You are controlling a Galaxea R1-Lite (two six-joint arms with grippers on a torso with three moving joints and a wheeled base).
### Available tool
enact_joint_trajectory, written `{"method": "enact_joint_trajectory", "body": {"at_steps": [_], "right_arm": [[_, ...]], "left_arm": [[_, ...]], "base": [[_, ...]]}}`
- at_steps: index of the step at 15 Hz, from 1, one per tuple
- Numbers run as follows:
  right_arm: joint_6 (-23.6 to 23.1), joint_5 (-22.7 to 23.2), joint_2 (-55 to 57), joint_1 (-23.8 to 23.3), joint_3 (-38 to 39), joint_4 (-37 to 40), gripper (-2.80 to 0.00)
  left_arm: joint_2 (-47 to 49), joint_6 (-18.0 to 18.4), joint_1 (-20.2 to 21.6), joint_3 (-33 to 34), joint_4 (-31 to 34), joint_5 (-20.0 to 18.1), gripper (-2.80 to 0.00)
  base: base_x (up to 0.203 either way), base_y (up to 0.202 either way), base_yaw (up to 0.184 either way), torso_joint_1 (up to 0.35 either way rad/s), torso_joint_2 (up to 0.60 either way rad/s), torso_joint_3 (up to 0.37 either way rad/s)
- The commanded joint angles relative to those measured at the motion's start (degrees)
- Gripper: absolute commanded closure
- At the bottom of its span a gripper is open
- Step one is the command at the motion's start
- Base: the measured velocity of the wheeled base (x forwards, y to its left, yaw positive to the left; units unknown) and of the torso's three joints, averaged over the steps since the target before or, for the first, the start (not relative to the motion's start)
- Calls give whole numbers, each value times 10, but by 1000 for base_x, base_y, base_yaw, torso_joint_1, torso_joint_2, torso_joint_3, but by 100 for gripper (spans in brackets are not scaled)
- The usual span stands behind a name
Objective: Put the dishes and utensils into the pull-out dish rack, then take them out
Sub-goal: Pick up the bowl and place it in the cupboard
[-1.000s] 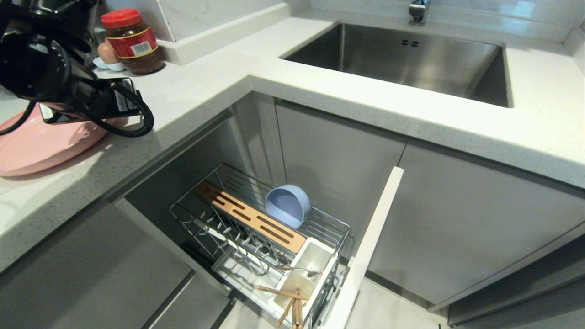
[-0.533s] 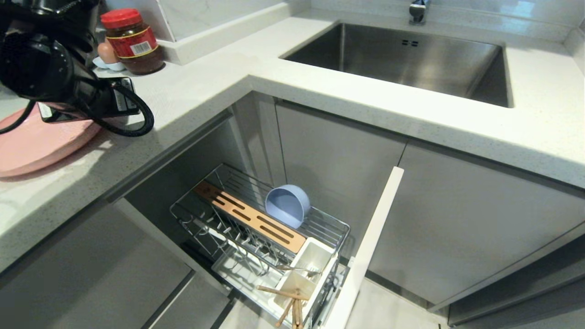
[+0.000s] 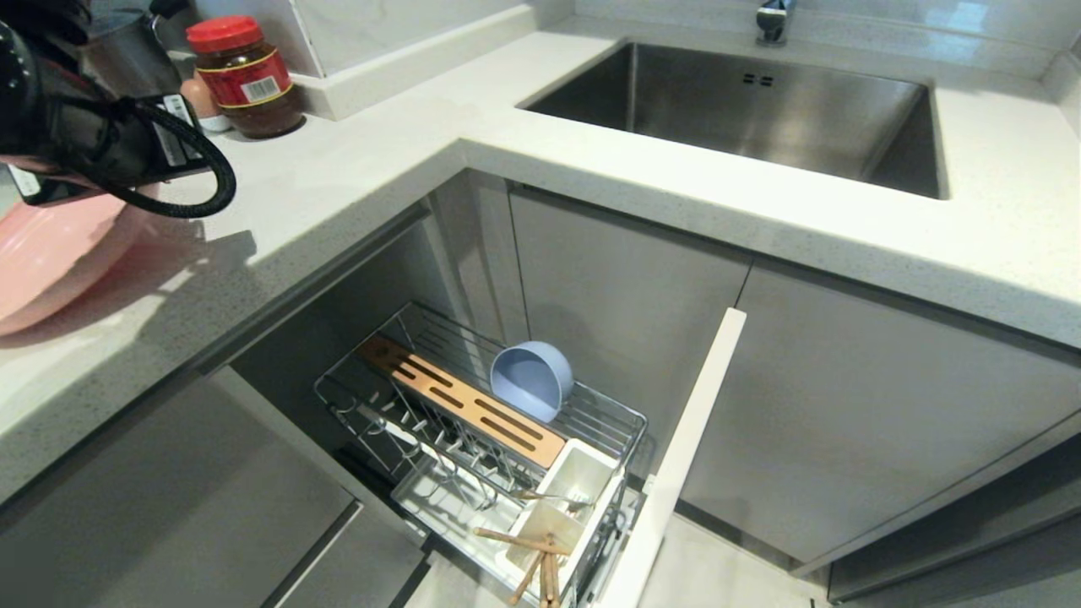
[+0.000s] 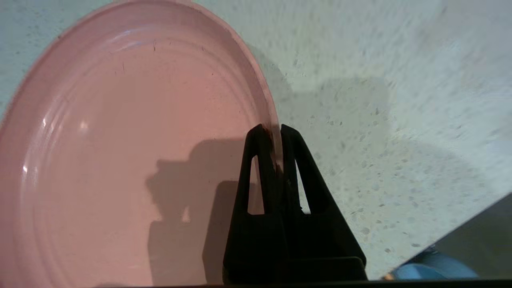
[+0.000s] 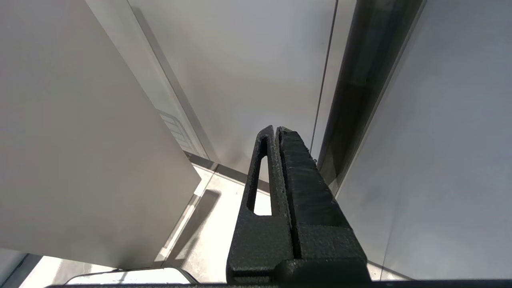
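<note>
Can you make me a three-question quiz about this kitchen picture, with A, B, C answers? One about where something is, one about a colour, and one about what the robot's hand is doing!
1. Where is the blue bowl?
A. In the sink
B. In the pull-out dish rack
C. On the counter

2. What colour is the jar lid?
A. Red
B. Green
C. White

3. What is the left gripper doing?
A. Hanging open
B. Holding chopsticks
C. Pinching the pink plate rim

Answers:
1 B: the bowl stands on edge on the rack's wires beside the wooden board.
2 A: the lid is bright red.
3 C: the jaws are shut on the plate's edge above the counter.
</note>
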Motion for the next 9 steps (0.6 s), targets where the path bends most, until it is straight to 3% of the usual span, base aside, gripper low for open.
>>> {"method": "enact_joint_trajectory", "body": {"at_steps": [1, 5, 9], "right_arm": [[0, 0, -2, 0, 0, 0, 0], [0, 0, -1, 0, 0, 0, 0], [0, 0, -1, 0, 0, 0, 0]], "left_arm": [[-41, -4, -1, -4, -36, 3, 0], [-73, -3, -26, -1, -204, 4, 0], [-81, -1, -109, -9, -257, 20, 0]], "base": [[0, 0, 0, 0, 0, 0], [0, 0, 0, 0, 0, 0], [0, 0, 0, 0, 0, 0]]}}
